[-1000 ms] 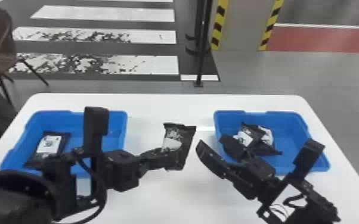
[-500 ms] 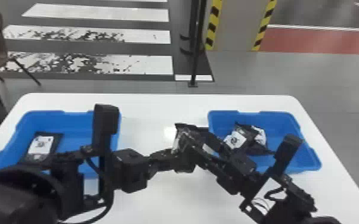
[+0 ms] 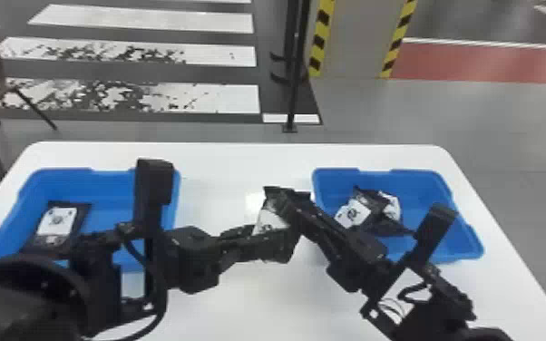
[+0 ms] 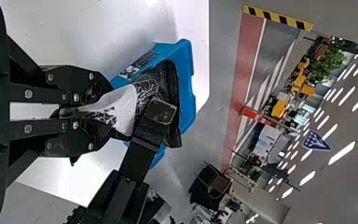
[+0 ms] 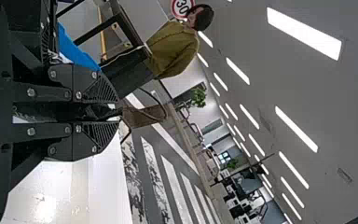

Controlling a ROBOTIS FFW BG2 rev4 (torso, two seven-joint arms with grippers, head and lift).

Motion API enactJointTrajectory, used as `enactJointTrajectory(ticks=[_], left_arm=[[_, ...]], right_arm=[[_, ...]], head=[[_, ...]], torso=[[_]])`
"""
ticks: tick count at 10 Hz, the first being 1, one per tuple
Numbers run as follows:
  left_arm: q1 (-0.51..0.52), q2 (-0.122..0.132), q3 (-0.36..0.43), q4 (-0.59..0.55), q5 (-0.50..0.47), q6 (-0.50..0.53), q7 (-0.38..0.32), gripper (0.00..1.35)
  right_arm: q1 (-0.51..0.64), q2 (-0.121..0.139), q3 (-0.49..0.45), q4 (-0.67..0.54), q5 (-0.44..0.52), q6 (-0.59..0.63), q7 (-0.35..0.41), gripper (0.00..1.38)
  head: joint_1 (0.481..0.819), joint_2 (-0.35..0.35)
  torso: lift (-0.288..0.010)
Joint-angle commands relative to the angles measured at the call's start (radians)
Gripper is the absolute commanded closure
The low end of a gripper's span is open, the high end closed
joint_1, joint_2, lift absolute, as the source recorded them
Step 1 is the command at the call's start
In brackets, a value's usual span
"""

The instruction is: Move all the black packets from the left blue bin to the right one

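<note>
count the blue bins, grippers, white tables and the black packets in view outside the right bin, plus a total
blue bins: 2
grippers: 2
white table: 1
black packets in view outside the right bin: 2
total: 7

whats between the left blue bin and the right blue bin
In the head view, a black packet held by the left gripper lies between them, above the white table, with the right gripper meeting it.
</note>
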Motion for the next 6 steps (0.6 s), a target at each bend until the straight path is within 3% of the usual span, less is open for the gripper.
enactJointTrajectory(ticks=[1, 2, 4, 6], left_arm=[[0.023, -0.011, 0.039, 0.000, 0.000, -0.031, 0.002, 0.70], [0.038, -0.019, 0.059, 0.000, 0.000, -0.043, 0.002, 0.66], [0.087, -0.032, 0.103, -0.020, 0.012, -0.099, 0.002, 0.33], [0.185, -0.042, 0.173, -0.096, 0.028, -0.161, 0.002, 0.26]], right_arm=[[-0.002, 0.000, -0.004, -0.003, -0.004, 0.000, 0.000, 1.28], [0.000, 0.000, -0.008, -0.003, -0.004, -0.002, 0.000, 1.28], [-0.041, -0.006, -0.058, 0.034, 0.002, -0.002, -0.001, 1.28], [-0.115, -0.029, -0.110, 0.117, 0.008, -0.002, -0.007, 1.28]], head=[[0.695, -0.086], [0.695, -0.076], [0.695, -0.064], [0.695, -0.078]], torso=[[-0.140], [-0.140], [-0.140], [-0.140]])
